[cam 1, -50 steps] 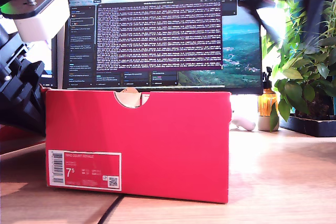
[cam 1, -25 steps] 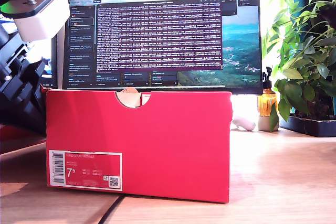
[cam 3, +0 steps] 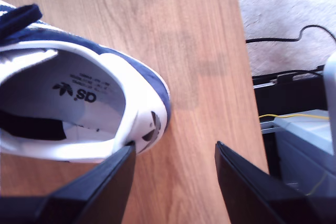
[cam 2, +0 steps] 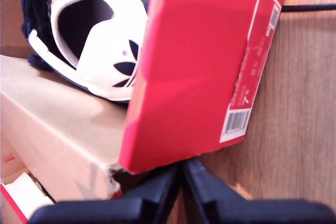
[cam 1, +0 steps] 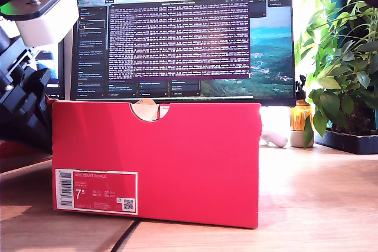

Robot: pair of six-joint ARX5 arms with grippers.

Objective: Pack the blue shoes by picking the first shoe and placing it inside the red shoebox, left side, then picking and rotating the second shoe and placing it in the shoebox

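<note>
Surface: light wooden tabletop [cam 1: 319, 199], grain visible; a dark cable [cam 2: 310, 8] crosses it in front of the box. Grey carpet [cam 3: 283, 3] past the table edge, with black cables and grey equipment.

Room, exterior view: wide monitor [cam 1: 183, 36] behind the box, showing a terminal of dense text, too small to read, over a landscape wallpaper. Leafy potted plant [cam 1: 342, 69] at the exterior view's right, an amber bottle [cam 1: 300, 113] beside it. A black arm with a white housing [cam 1: 35, 22] stands at the exterior view's left.

Red shoebox [cam 1: 156, 160]: upright near the exterior view's centre, half-round notch in its top edge. White-bordered red label [cam 1: 96, 191] reads "NIKE COURT ROYALE", size "7.5", with a QR code.

First blue shoe [cam 2: 86, 35]: inside the shoebox on brown cardboard, white heel tab bearing a navy trefoil.

Second blue shoe [cam 3: 79, 103]: on the bare tabletop, white insole printed with a trefoil logo.

My first gripper [cam 2: 181, 182]: jaws closed together, at the shoebox's lower corner, holding nothing.

My second gripper [cam 3: 173, 182]: jaws wide apart, empty, one finger [cam 3: 113, 182] just beside the second shoe's heel.
</note>
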